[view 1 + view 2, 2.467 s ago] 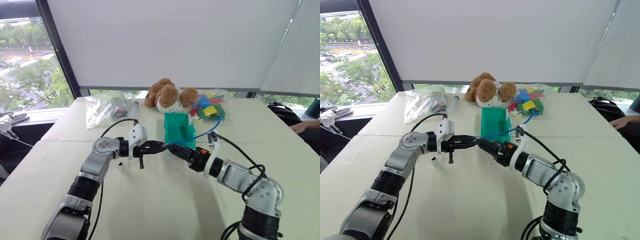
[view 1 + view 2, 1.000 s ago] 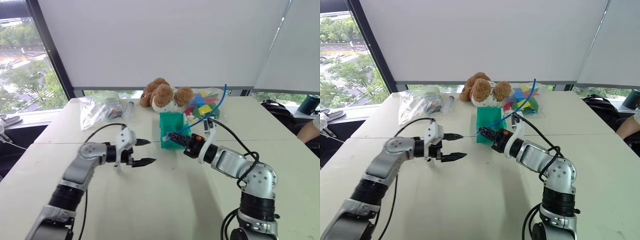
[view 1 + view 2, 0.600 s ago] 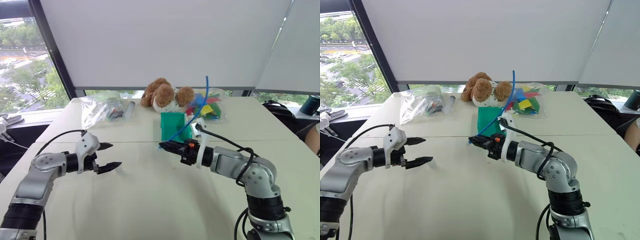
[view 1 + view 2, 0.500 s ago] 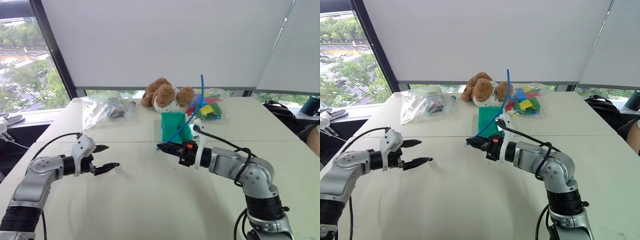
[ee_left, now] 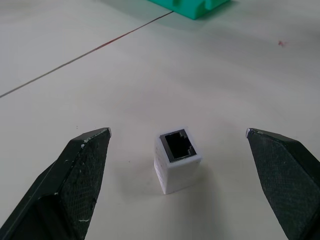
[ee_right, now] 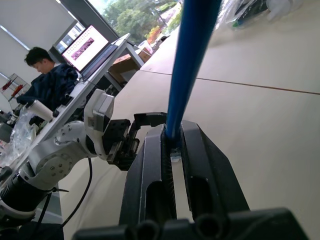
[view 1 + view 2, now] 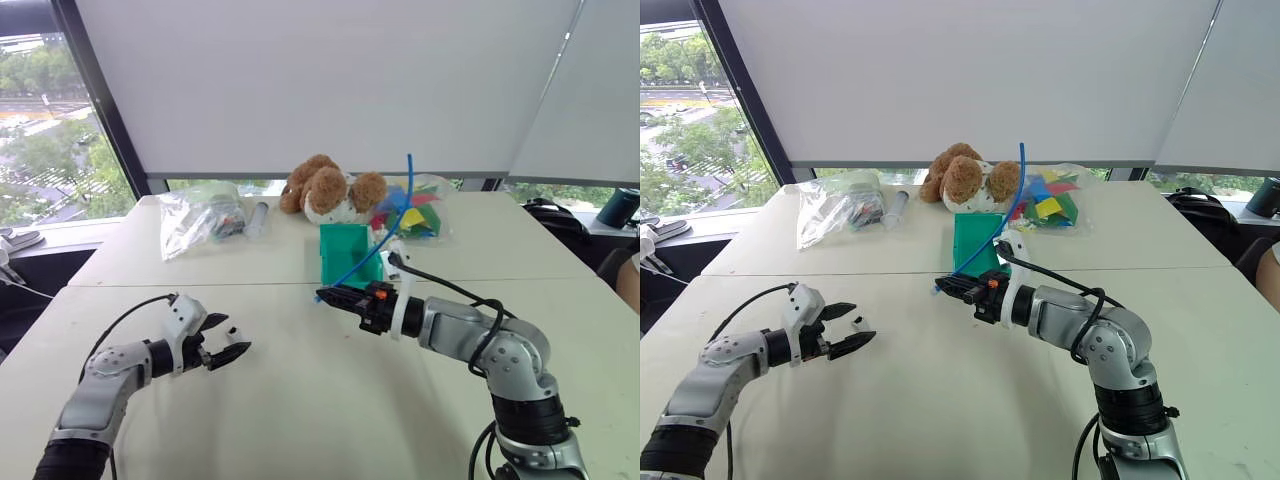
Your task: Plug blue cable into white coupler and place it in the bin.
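Your white coupler (image 5: 177,161) is a small boxy plastic block, socket facing up, standing on the smooth pale counter (image 7: 330,400) between the wide-spread fingers of your left gripper (image 7: 228,344), untouched. Your right gripper (image 7: 327,296) is clamped tight on the thin glossy blue cable (image 7: 400,215), which arcs upward. Just behind it sits the teal bin (image 7: 348,253); farther back lie a plush bear (image 7: 327,188) and crinkled clear bags (image 7: 200,215).

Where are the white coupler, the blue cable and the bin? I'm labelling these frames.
white coupler (image 5: 177,160): left wrist view, its side wall.
blue cable (image 7: 398,222): left eye view, mid-length.
bin (image 7: 980,243): right eye view, its inner wall.
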Available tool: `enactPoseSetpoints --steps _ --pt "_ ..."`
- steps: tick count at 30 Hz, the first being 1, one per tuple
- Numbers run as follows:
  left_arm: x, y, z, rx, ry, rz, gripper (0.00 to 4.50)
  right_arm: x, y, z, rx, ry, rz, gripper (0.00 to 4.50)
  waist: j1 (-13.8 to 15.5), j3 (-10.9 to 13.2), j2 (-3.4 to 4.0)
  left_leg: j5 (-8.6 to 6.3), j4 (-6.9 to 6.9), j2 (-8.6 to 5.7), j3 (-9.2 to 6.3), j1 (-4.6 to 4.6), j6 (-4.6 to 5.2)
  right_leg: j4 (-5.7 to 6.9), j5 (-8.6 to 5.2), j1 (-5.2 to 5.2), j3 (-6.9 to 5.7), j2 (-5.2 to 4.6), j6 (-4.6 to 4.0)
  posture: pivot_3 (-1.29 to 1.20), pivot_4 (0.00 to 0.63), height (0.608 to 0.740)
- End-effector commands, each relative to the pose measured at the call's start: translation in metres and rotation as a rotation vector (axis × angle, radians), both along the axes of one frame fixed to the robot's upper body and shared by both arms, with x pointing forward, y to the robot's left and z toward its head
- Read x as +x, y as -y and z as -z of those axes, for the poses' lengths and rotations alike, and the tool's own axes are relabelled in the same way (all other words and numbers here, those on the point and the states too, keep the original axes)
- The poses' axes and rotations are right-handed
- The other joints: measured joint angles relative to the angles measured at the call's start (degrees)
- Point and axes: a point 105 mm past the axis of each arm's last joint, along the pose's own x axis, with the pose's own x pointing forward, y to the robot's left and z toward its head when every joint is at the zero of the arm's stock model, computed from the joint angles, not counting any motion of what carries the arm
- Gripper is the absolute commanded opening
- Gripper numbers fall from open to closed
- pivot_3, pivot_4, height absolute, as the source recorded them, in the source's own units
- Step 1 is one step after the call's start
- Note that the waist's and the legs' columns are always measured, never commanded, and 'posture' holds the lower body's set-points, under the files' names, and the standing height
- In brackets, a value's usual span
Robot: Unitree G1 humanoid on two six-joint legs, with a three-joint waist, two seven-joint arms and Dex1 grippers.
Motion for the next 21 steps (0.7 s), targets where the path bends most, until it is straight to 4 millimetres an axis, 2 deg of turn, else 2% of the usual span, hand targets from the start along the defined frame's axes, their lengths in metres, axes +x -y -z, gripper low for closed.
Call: enactPoseSetpoints --steps 1,2,5,11,12,14,21 --pt "0.003 0.005 0.004 -0.001 0.037 -0.035 4.46 -0.005 0.001 -0.013 0.015 0.061 0.002 0.0 0.04 0.0 0.0 0.0 -0.01 -0.01 0.0 -0.01 0.0 0.0 0.0 -0.01 0.0 -0.01 0.0 0.0 0.15 0.74" --pt "0.003 0.008 0.008 -0.006 0.031 -0.037 4.46 -0.005 0.002 -0.012 0.012 0.063 0.005 0.0 0.03 -0.01 0.0 0.0 -0.02 -0.01 0.0 -0.04 0.0 -0.01 0.0 -0.04 0.0 -0.02 0.0 0.0 0.15 0.74" --pt "0.002 0.013 0.017 -0.012 0.021 -0.042 3.64 -0.004 0.002 -0.012 0.008 0.067 0.011 0.0 0.02 -0.01 0.0 0.01 -0.02 -0.01 0.01 -0.26 -0.01 -0.01 0.02 -0.27 0.0 -0.03 0.02 0.0 0.15 0.74" --pt "-0.002 0.014 0.024 -0.014 0.0 -0.014 0.6 -0.005 0.005 -0.014 -0.003 0.077 0.023 0.0 0.0 -0.02 0.02 0.02 -0.02 -0.01 0.01 -0.38 -0.04 0.0 0.03 -0.39 0.0 -0.03 0.02 0.0 0.15 0.74" --pt "-0.002 0.015 0.023 -0.016 0.0 0.002 0.41 -0.005 0.006 -0.014 -0.009 0.081 0.024 0.0 0.0 -0.02 0.02 0.02 -0.02 -0.01 0.01 -0.38 -0.03 -0.01 0.03 -0.39 0.0 -0.04 0.01 0.0 0.15 0.74" --pt "-0.003 0.023 0.017 -0.029 0.001 0.06 0.42 -0.006 0.008 -0.015 -0.03 0.091 0.021 0.0 0.02 -0.02 0.02 0.02 -0.02 -0.02 0.01 -0.39 -0.03 -0.01 0.02 -0.39 0.0 -0.04 -0.01 0.0 0.15 0.74" --pt "-0.012 0.088 0.002 -0.012 -0.023 0.503 0.42 -0.021 0.02 -0.007 -0.343 0.257 -0.154 0.0 0.17 -0.01 0.03 0.02 0.14 -0.06 0.0 -0.67 -0.02 -0.24 -0.01 -0.42 -0.07 -0.08 -0.23 0.0 0.15 0.74"
